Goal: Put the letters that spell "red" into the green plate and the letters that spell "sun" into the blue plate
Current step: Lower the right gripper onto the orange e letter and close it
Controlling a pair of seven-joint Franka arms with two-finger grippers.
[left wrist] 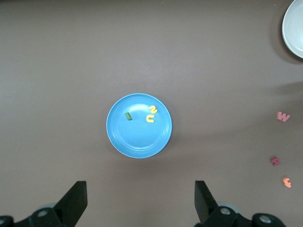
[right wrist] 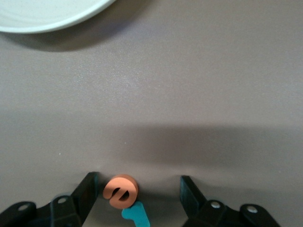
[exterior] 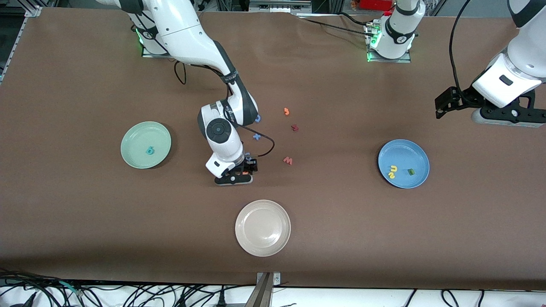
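The table (exterior: 85,221) is showing a matt brown covering, smooth and without shine. The blue plate (left wrist: 118,137) is looking like smooth plastic with a soft sheen, and so are the green plate (exterior: 132,147) and the cream plate (exterior: 251,243). The orange "e" (right wrist: 120,190) and the teal "r" (right wrist: 136,213) are looking matt and soft, like foam. Both arms' shells are gleaming as glossy white plastic; the jaws are looking like matt black plastic.
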